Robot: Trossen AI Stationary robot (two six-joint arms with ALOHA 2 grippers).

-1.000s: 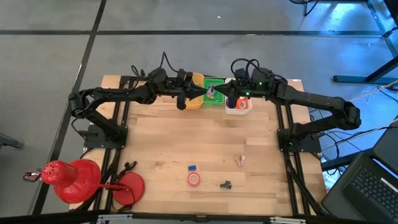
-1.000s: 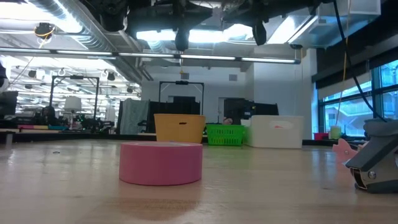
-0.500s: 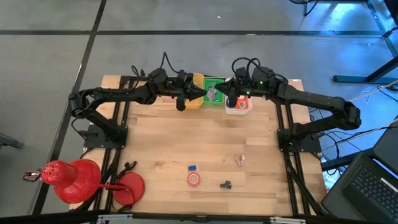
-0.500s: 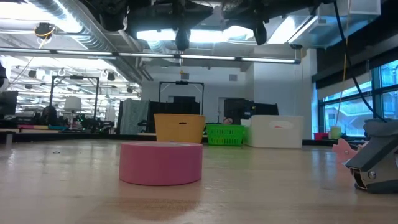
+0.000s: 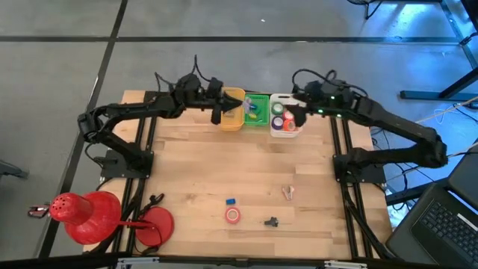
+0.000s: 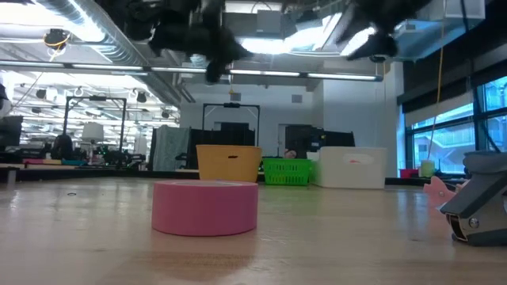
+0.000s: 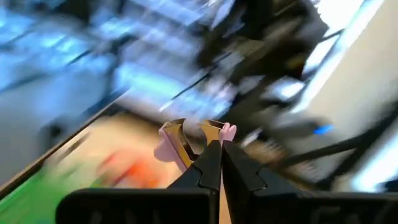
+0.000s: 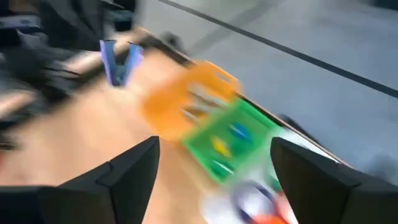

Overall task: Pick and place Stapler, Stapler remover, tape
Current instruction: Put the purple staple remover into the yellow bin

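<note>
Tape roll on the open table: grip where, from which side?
Come straight down from above and pinch the tape roll across its outer wall: it lies flat, hole up, nothing touching it. The right gripper is open; the left gripper holds a stapler remover.

Left hand (image 7: 214, 163) pinched closed; right hand (image 8: 211, 171) spread.

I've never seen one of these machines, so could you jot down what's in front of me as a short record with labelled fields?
Left gripper: shut on a pink staple remover, raised above the yellow bin
Right gripper: open, empty, by the white bin
Bins: yellow, green bin, white, in a row at the table's far edge
On the wooden table: pink tape roll, small blue item, dark item, pale item
</note>
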